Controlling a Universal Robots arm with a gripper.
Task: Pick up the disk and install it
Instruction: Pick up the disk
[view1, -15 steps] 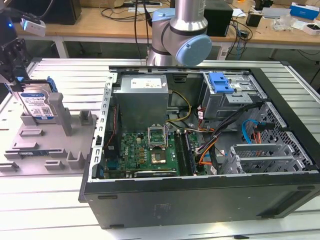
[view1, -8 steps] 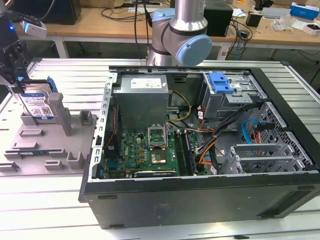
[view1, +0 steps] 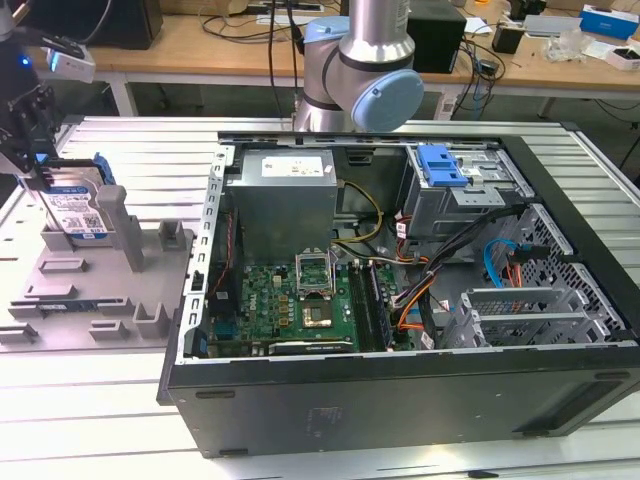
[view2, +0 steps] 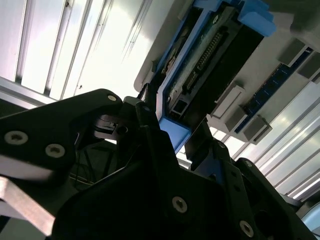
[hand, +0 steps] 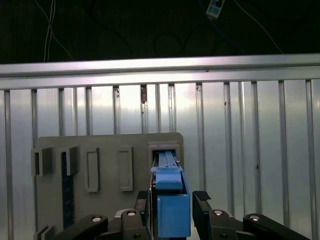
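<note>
grey post (view1: 113, 222) just beside disk (view1: 78, 212), case (view1: 400, 400) side open

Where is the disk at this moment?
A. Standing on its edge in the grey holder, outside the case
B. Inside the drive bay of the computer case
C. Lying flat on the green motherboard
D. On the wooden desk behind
A: in the exterior view the disk stands on its edge in a slot of the grey holder, to the exterior view's left of the open computer case.
</note>
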